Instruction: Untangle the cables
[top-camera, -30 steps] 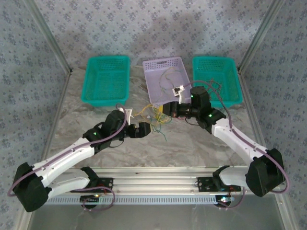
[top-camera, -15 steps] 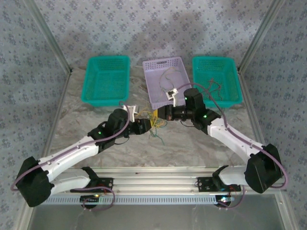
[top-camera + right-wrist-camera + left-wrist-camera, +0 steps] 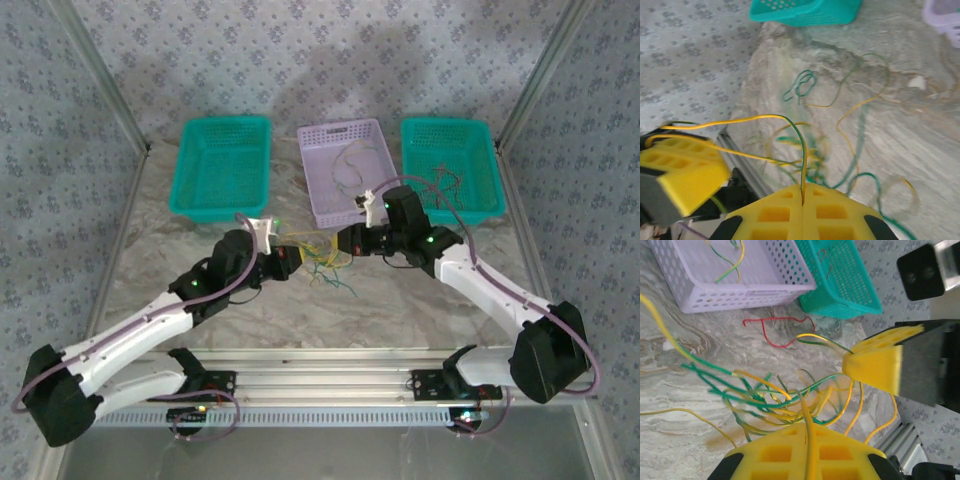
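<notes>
The bench (image 3: 400, 310) carried a marble-patterned surface and was enclosed by walls (image 3: 330, 60) of blue-grey patterned fabric. Three baskets stood in a row along the far edge: a left teal basket (image 3: 225, 122), a lilac basket (image 3: 340, 127) at centre and a right teal basket (image 3: 445, 124).

The left arm (image 3: 150, 320) reached from the near left corner towards the centre of the bench. The right arm (image 3: 490, 290) reached from the near right corner, its forearm bent leftward. The two wrists faced each other, close together, just near of the lilac basket.

The left end effector (image 3: 807, 457) was clenched, with a yellow strand running in between its yellow pads. The right end effector (image 3: 803, 202) was likewise clenched, grasping a yellow and green strand at the seam of its pads.

The cables (image 3: 322, 258) formed a loose green and yellow tangle between the two end effectors, partly lifted and partly trailing onto the bench towards the near side. A separate red strand (image 3: 777, 335) lay on the bench beside the lilac basket. Further strands lay inside the lilac basket and the right teal basket.
</notes>
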Robot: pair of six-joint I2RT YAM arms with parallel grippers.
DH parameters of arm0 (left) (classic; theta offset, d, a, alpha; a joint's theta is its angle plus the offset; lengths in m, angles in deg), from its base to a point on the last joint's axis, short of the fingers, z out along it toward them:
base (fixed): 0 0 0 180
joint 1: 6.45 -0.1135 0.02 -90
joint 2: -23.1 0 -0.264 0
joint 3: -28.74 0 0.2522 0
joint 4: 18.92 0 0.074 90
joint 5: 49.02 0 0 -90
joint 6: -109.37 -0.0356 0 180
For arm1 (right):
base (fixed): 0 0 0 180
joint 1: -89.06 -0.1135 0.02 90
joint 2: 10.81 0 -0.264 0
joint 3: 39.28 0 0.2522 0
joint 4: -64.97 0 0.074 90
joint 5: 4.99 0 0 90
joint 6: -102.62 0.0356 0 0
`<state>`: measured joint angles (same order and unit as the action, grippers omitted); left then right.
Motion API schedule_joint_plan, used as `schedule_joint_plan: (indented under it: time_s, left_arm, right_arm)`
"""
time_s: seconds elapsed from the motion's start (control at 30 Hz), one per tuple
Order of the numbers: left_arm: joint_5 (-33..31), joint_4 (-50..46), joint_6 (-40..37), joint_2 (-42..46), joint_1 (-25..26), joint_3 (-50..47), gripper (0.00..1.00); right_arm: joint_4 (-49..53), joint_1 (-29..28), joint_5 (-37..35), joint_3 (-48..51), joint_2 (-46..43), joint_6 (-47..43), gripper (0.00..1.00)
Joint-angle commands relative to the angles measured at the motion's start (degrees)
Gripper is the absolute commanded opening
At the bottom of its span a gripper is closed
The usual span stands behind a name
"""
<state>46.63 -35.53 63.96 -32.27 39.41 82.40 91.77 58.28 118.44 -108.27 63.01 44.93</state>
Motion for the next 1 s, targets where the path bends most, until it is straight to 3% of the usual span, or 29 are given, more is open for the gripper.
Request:
schedule_joint_plan:
  time_s: [0.0,0.07,0.17,0.4,0.5,0.57,0.67,0.87,0.97]
  left_arm:
    - [-3.2,-2.7,-2.1,2.2,0.2,-0.4,0.0]
    - [-4.0,-4.2,-2.7,2.9,0.2,0.1,0.0]
    - [-4.6,-6.0,-3.8,3.9,0.1,1.0,0.0]
    - [-6.2,-10.5,-5.7,6.1,-0.8,2.7,0.0]
    - [-6.7,-13.1,-6.5,7.6,-1.4,3.6,0.0]
    - [-7.3,-15.2,-7.2,8.7,-1.9,4.1,0.0]
    - [-8.2,-18.3,-8.2,10.4,-3.0,4.5,0.0]
    - [-8.9,-23.5,-10.4,12.4,-5.8,5.3,0.0]
    - [-9.7,-26.5,-11.9,13.0,-7.0,6.4,0.0]
  right_arm:
    - [3.2,1.7,-3.5,0.4,0.1,-2.3,0.1]
    - [4.4,2.4,-5.5,0.8,-0.1,-2.8,0.1]
    - [5.5,3.2,-7.4,1.3,0.0,-3.7,0.0]
    - [5.2,4.4,-8.6,3.3,-1.8,-3.9,0.0]
    - [9.6,5.6,-15.8,3.4,-4.6,-4.4,0.0]
    - [12.1,8.8,-21.7,4.5,-7.7,-2.9,0.0]
    - [10.7,15.8,-20.0,8.1,-11.8,1.1,0.0]
    - [13.3,24.3,-21.9,10.6,-17.8,3.1,0.0]
    - [13.2,28.9,-17.4,11.3,-18.5,3.3,0.0]
